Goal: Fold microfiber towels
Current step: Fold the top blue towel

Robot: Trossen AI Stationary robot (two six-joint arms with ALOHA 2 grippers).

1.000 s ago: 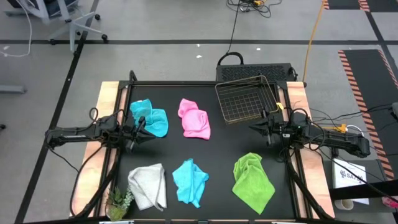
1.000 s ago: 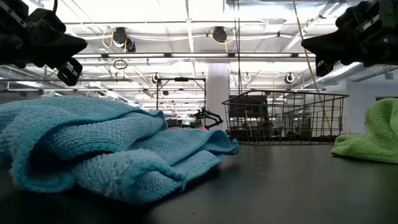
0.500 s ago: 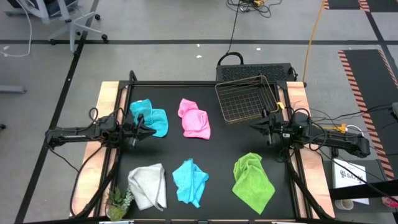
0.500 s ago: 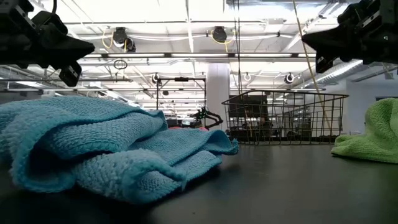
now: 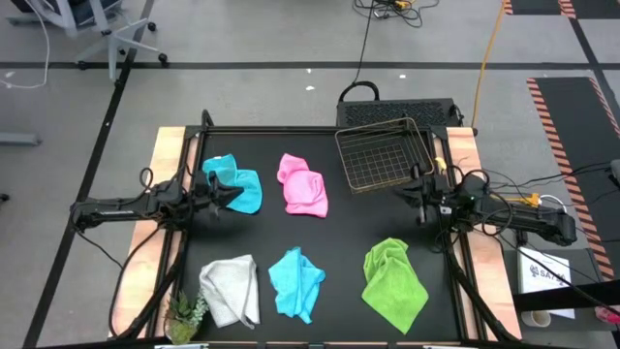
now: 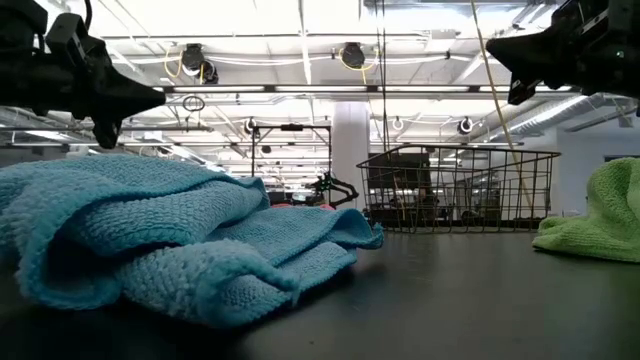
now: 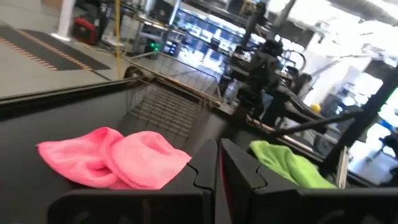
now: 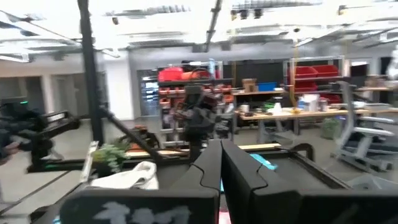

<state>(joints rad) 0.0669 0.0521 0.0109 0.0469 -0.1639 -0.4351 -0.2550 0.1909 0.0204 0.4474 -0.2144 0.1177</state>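
Left hand (image 5: 228, 191): fingers pressed together, nothing between them, raised above the table (image 5: 344, 237). It sits at the edge of the light blue towel (image 5: 235, 181) to the left of the wire basket (image 5: 381, 155), with its tip over that towel's near side. In the low view it hangs dark and pointed above the crumpled blue cloth in the foreground.

Right hand (image 5: 418, 194): fingers shut tight, holding nothing, raised just in front of the wire basket's right corner and apart from every towel.

Wire basket: empty metal mesh, at the far right of the table.

Pink towel (image 5: 301, 184): crumpled, just left of the basket, between it and the light blue towel. The left wrist view shows it lying loose on the black surface.

Second light blue towel (image 5: 294, 281): bunched, well in front of the basket and to its left, at the near middle of the table.

White-grey towel (image 5: 232, 288): rumpled, farthest from the basket on the diagonal, at the near left.

Lime green towel (image 5: 393, 282): loosely heaped, straight in front of the basket at the near right.

Small green plant (image 5: 184, 315): just beside the white-grey towel, on the side away from the basket.

All five towels lie unfolded.
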